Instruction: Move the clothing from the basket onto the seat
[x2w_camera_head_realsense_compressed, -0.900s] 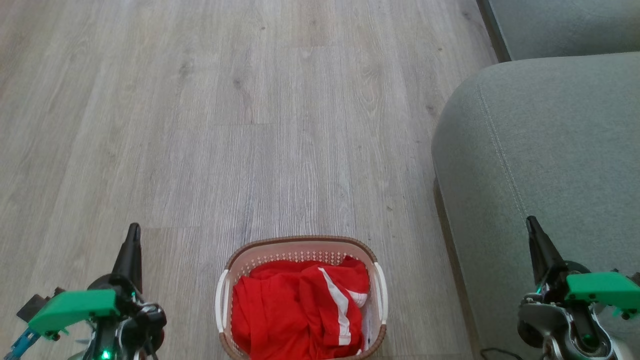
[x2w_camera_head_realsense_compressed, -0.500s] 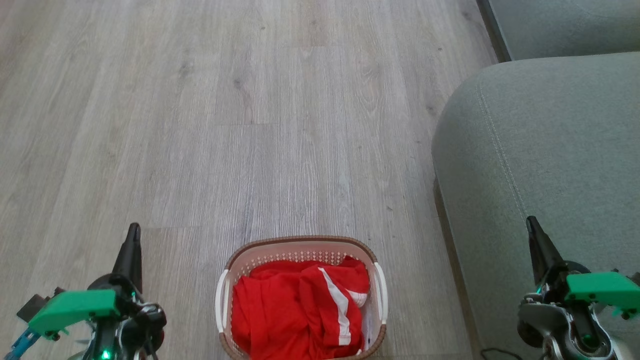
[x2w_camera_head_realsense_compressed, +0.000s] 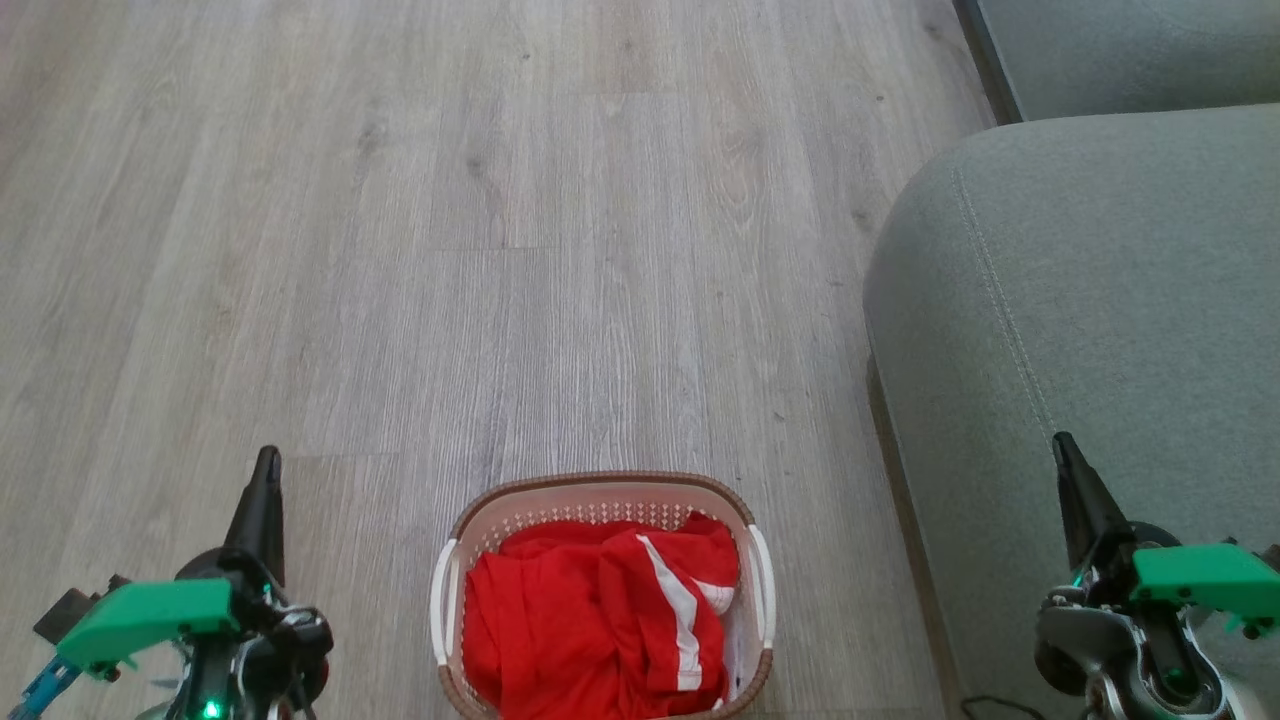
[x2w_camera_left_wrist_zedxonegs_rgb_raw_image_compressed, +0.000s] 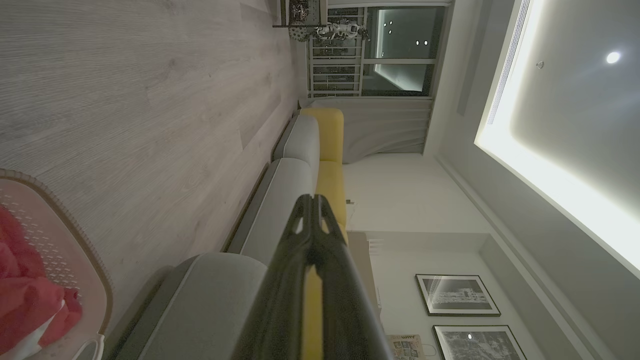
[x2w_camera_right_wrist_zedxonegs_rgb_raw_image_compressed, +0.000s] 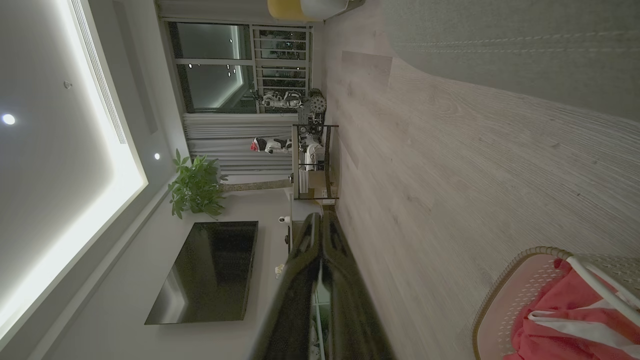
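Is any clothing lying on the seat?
No, the clothing lies piled inside the basket, which stands beside the seat.

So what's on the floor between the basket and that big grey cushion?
Nothing. In the head view, just a strip of bare wood floor separates the basket from the seat; the two stand apart.

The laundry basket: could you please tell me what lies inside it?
Crumpled red clothing with white stripes fills most of the laundry basket. It covers the bottom, so whatever lies beneath cannot be seen.
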